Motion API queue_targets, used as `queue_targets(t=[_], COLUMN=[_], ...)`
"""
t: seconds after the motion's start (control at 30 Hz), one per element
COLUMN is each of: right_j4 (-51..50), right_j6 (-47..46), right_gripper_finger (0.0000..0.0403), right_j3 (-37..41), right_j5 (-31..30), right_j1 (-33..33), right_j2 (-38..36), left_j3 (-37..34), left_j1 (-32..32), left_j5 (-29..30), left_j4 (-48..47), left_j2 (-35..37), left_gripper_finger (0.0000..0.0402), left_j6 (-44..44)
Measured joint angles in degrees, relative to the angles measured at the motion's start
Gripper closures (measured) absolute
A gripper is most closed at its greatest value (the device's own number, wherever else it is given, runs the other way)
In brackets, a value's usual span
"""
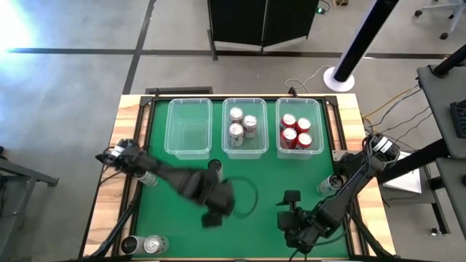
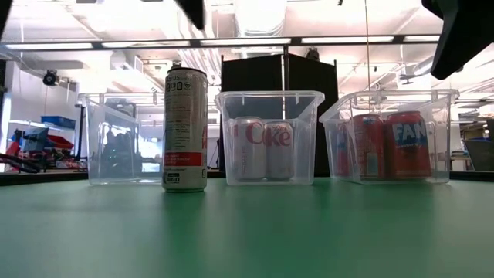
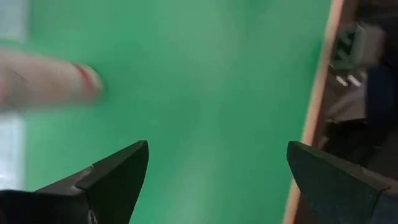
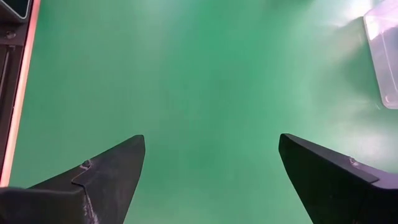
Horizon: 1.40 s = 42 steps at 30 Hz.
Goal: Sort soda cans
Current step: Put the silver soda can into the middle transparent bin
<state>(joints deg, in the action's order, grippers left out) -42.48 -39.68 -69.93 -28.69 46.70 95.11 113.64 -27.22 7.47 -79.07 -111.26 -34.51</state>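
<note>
A tall silver-white can (image 2: 184,129) with a red band stands nearest the low camera, on the green mat (image 1: 255,171) just before the gap between the left bin (image 1: 188,129) and middle bin (image 1: 244,127). The middle bin holds three silver "Coke" cans (image 1: 242,126); the right bin (image 1: 299,126) holds four red cans (image 1: 295,131), one reading "FAN". Two cans (image 1: 144,244) stand at the near-left corner, one can (image 1: 329,183) by the right edge. The left gripper (image 1: 213,211) and right gripper (image 1: 295,227) hang spread wide over bare mat near the front, holding nothing.
</note>
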Motion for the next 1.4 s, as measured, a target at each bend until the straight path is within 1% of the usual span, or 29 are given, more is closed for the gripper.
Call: queue_targets(t=[0.17,0.3,0.4,0.53,0.63,0.73,0.87,0.97,1.2,1.4], right_j4=[0.69,2.09,2.63,2.61,2.75,2.82,3.06,3.86,4.45,4.76], right_j6=[-0.31,-0.19,-0.20,0.02,0.72,1.42,2.73,3.39,5.18,6.40], right_gripper_finger=[0.0038,0.0038,0.0038,0.0038,0.0038,0.0038,0.0038,0.0038,0.0038,0.0038], right_j3=[0.00,0.00,0.00,0.00,0.00,0.00,0.00,0.00,0.00,0.00], right_j5=[-0.05,-0.04,-0.07,-0.07,-0.07,-0.07,-0.04,0.13,0.26,0.28], right_j1=[-0.62,-1.25,-1.95,-2.94,-3.86,-4.75,-5.20,-5.15,-5.11,-5.11], right_j2=[0.00,0.00,0.00,0.00,0.00,0.00,0.00,0.01,0.02,0.02], left_j3=[-0.87,-0.87,-0.87,-0.87,-0.87,-0.85,-1.18,-1.39,-2.16,-5.38], left_j1=[-11.37,-19.68,-24.60,-29.14,-30.88,-31.83,-31.98,-31.98,-31.98,-32.41], left_j5=[0.33,4.20,5.74,6.36,6.50,5.84,-0.34,-2.61,-3.14,-6.99], left_j4=[-0.04,-0.15,-0.04,-0.05,-0.81,-3.05,-9.08,-10.84,-10.74,-10.45], left_j2=[0.04,0.04,0.04,-0.12,-0.13,-0.13,-0.13,-0.17,-0.17,0.25], left_gripper_finger=[0.0035,0.0035,0.0035,0.0035,0.0035,0.0035,0.0035,0.0035,0.0035,0.0035], left_j6=[-13.40,-25.12,-32.62,-40.13,-44.01,-45.92,-47.22,-46.91,-47.13,-48.50])
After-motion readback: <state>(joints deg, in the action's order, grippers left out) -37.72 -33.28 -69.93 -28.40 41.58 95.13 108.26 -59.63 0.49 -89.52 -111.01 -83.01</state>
